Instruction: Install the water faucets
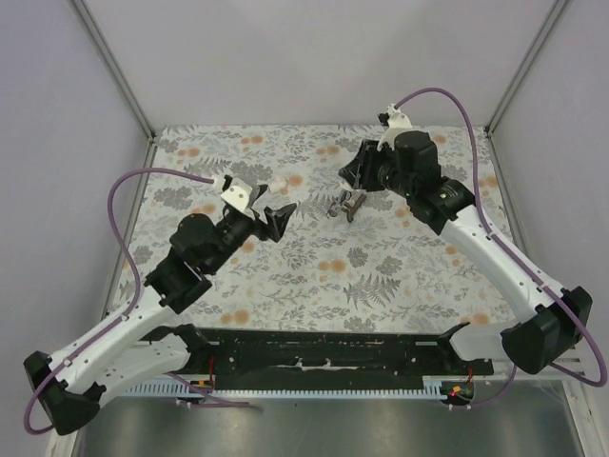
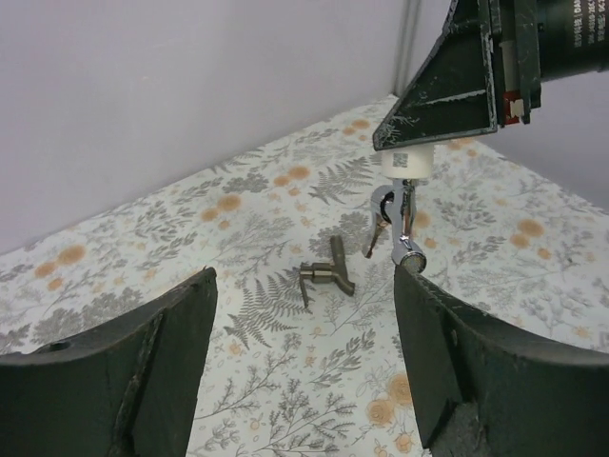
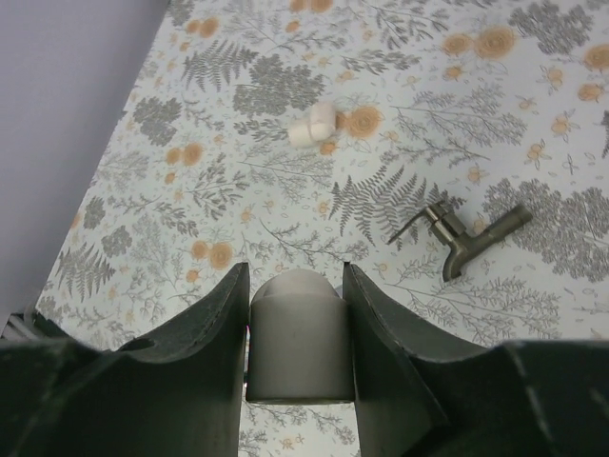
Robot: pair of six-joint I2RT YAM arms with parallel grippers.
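Right gripper point(image 3: 295, 278) clamped on cylinder point(image 3: 300, 347), left gripper point(image 2: 303, 305) apart (empty); hanging faucet point(image 2: 400, 224), if barely threaded, could drop by the loose faucet point(image 2: 328, 273) at its 8 o'clock.

so the surface point(image 1: 400, 276) has a grey fern and orange flower print all over, and lying on it there's one little metal faucet point(image 3: 466, 233) plus a small white plastic piece point(image 3: 314, 124) well apart from it

Dull faucet point(image 2: 325, 274) lies on the mat point(image 2: 190, 238), shiny faucet point(image 2: 398, 224) hangs under white cylinder point(image 2: 407, 164).
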